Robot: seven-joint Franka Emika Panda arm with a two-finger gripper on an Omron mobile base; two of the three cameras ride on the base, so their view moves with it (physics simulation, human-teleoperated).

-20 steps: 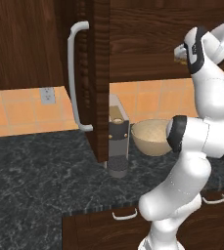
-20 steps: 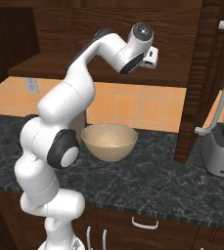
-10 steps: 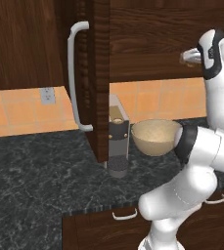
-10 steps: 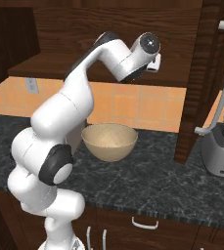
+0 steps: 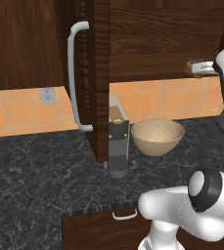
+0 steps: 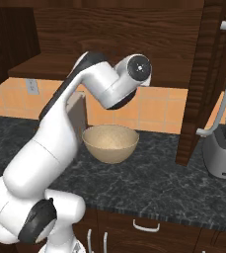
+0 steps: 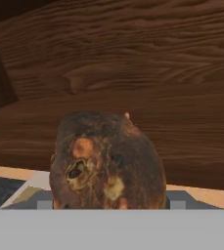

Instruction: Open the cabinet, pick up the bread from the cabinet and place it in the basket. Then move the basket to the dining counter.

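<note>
The dark wood cabinet stands open, its left door swung out toward me. My gripper hangs at the cabinet's lower front edge, shut on the bread, a small dark brown lump. In the hand view the bread sits close up between the jaws of the gripper, with the wooden cabinet wall behind it. The round tan basket rests on the black counter below and to the left of the gripper; the basket is also seen beneath my forearm. The dining counter is out of view.
A coffee machine stands just left of the basket, under the open door's edge. The door's long grey handle sticks out. The right door hangs open with its handle. A toaster sits at the far right.
The jaws have narrowed onto the bread. The hand has drawn a little out and down from the cabinet with the bread in it.
</note>
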